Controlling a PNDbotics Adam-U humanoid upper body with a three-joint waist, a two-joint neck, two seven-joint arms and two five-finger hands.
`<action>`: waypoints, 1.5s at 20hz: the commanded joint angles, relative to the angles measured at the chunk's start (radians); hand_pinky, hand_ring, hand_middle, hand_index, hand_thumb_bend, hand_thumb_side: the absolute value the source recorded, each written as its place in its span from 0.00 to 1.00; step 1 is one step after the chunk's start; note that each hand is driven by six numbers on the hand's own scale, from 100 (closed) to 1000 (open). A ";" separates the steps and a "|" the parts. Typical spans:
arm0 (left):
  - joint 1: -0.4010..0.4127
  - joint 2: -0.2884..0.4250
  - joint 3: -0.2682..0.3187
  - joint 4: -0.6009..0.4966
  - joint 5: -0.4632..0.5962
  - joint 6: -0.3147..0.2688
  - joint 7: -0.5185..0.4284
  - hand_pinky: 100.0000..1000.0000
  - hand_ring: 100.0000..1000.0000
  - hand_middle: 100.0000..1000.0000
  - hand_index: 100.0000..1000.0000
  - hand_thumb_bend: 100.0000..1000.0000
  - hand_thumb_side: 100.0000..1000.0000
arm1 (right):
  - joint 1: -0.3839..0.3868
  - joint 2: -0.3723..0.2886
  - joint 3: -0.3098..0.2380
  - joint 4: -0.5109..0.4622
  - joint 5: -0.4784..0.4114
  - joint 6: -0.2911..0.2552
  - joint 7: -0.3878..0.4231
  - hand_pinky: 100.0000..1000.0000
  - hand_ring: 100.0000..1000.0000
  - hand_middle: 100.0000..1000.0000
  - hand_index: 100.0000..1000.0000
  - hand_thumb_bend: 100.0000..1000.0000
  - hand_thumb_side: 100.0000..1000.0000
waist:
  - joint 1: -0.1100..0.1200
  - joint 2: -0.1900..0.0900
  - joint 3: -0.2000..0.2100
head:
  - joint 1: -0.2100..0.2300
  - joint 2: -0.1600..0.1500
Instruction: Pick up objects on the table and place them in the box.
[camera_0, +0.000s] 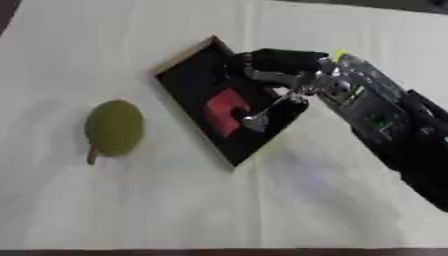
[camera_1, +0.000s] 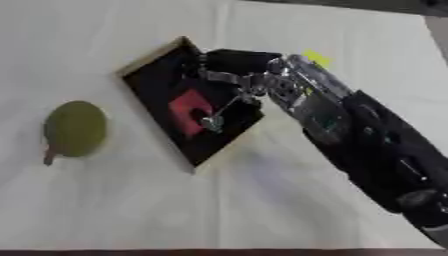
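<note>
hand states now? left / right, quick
Left hand: not in view.
Right hand: over the box, above the red object; its fingers are open.

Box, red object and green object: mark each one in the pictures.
box (camera_0: 186, 75): left eye view, on its dark floor near the far corner.
red object (camera_0: 226, 107): left eye view, on its upper face.
green object (camera_0: 114, 127): left eye view, on its rounded body.
</note>
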 joint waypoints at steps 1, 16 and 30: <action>-0.006 0.010 0.000 -0.018 0.003 0.002 -0.001 0.70 0.70 0.75 0.78 0.01 0.52 | -0.009 -0.018 -0.016 -0.026 -0.011 0.001 0.004 1.00 1.00 0.95 0.86 0.00 0.08 | 0.007 -0.024 -0.002 | 0.002 -0.003; 0.002 0.013 0.006 -0.018 -0.003 0.007 0.003 0.70 0.70 0.75 0.78 0.01 0.52 | 0.089 -0.182 -0.153 -0.263 -0.152 0.113 -0.041 0.96 0.87 0.79 0.84 0.00 0.00 | 0.012 -0.025 -0.020 | 0.017 0.000; 0.002 0.014 0.006 -0.018 -0.006 0.012 0.004 0.71 0.70 0.75 0.78 0.00 0.53 | 0.223 -0.342 -0.288 -0.122 -0.097 0.084 -0.138 0.99 0.96 0.85 0.87 0.00 0.00 | 0.020 -0.022 -0.032 | 0.030 0.000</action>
